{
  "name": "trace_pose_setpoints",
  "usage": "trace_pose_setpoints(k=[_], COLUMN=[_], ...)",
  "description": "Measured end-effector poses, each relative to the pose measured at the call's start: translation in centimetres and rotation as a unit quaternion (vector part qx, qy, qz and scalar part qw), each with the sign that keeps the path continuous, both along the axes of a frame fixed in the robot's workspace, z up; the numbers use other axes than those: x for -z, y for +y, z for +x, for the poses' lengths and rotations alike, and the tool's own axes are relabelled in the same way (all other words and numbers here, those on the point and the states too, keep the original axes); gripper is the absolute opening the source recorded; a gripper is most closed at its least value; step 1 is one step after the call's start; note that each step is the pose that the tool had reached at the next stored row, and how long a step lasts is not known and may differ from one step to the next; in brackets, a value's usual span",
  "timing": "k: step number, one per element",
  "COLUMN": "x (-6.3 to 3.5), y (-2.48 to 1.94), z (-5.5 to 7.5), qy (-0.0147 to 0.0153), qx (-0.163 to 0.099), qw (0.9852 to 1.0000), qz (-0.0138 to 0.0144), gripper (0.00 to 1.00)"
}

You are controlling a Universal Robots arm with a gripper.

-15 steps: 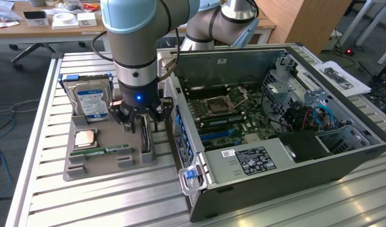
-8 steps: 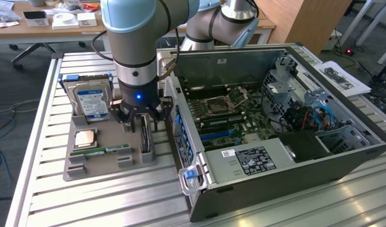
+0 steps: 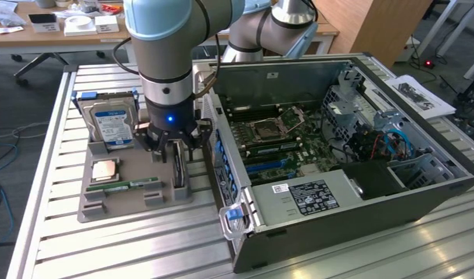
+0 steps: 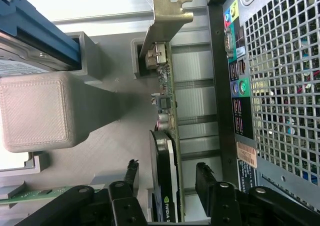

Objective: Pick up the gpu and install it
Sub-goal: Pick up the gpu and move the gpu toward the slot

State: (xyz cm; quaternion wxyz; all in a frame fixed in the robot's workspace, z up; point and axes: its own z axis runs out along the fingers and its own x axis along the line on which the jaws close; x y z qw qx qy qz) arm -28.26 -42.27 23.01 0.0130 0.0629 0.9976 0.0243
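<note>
Since the holder [image 3: 97, 209] sits just beside the case, room is lopsided. One hard drive [image 3: 111, 125] stands well clear on the exterior view's left, then one gpu [image 3: 179, 174] on edge in its slot, then one PC case [image 3: 361, 226] wall close on the right. Gripper [image 3: 173, 152] straddles the gpu, fingers spread, gap each side. Long axis parallels the case wall; bracket [image 4: 167, 16] at the end away from the gripper.

Grey-and-pale-blue arm [image 3: 167, 52], glowing blue wrist light [image 3: 169, 120], black end effector [image 3: 174, 156]
</note>
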Motion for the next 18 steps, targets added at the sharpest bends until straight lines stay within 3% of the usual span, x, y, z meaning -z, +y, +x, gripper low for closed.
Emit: trace_pose_setpoints(k=[1,3,6,18], x=[0.00,0.00,0.00,0.01], y=[0.00,0.00,0.00,0.19], z=[0.00,0.00,0.00,0.00], qy=[0.0000,0.0000,0.0000,-0.0001], qx=[0.000,0.000,0.000,0.000], qw=[1.0000,1.0000,1.0000,1.0000], qz=[0.0000,0.0000,0.0000,0.0001], gripper=[0.53,0.53,0.40,0.40])
